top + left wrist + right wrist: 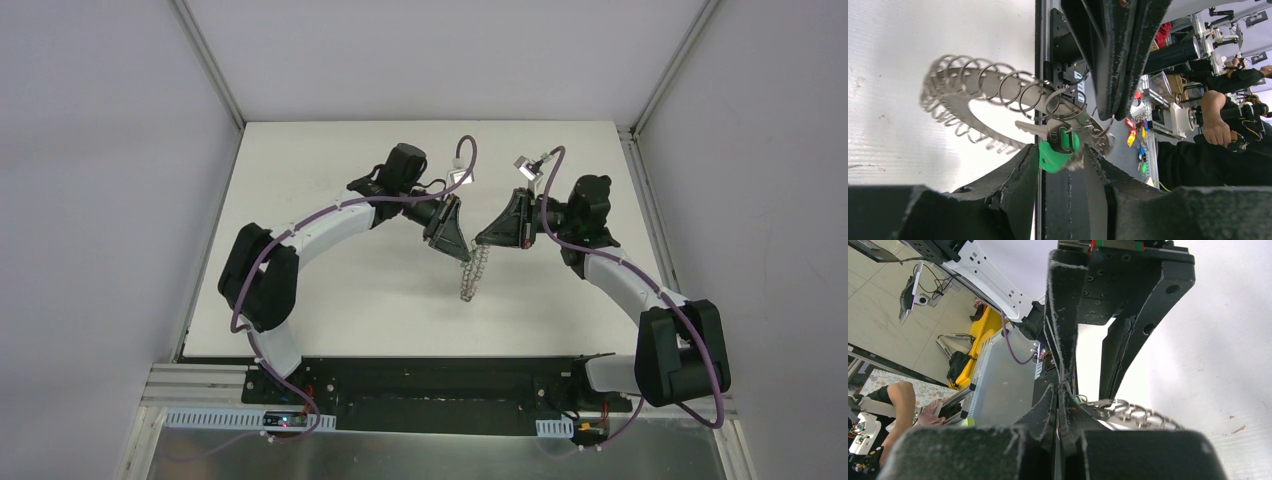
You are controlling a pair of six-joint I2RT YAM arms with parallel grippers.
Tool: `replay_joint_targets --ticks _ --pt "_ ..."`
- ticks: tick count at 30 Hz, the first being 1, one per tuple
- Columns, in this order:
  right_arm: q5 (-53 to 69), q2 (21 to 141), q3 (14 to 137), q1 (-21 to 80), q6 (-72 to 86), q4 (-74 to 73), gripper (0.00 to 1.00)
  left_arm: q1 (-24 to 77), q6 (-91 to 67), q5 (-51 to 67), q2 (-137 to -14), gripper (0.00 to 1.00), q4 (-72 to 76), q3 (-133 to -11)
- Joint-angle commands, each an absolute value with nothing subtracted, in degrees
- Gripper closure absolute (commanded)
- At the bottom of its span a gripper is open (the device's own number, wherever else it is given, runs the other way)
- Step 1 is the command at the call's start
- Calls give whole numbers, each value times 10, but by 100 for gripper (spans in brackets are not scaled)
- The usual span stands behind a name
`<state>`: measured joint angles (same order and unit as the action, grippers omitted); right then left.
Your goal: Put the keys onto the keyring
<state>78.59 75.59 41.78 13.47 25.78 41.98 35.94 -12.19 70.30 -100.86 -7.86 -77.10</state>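
White tabletop (330,300) lies under both arms, which meet in the air over its middle. The right gripper (483,240) is clamped tight on the rim of the keyring (998,82). The ring hangs edge-down between the two grippers, above the table.

The left gripper (458,250) has its jaws apart with the green head of the key (1055,150) between them. One finger touches the head, but I cannot tell whether the pair actually pinch it.

The key sits at the ring's upper end, just beside the right gripper's tips. A wire loop (1060,102) crosses the hole in its head. Whether the wire has passed fully through is unclear.

My judgement is that the right clamp should hold the ring steady. The left should move the head only along the loop's curve, in small moves, and draw away only once the key hangs by itself.
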Motion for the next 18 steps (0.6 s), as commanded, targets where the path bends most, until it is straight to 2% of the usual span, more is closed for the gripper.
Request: replay_joint_targets --ticks 1,6,18 --pt "785 753 440 131 243 431 100 359 -88 719 -970 59 -89 -772" --pt "785 755 442 131 243 429 100 360 -97 715 -975 52 -78 -783" --pt "784 752 440 129 244 428 100 379 -219 709 -1024 51 69 -789"
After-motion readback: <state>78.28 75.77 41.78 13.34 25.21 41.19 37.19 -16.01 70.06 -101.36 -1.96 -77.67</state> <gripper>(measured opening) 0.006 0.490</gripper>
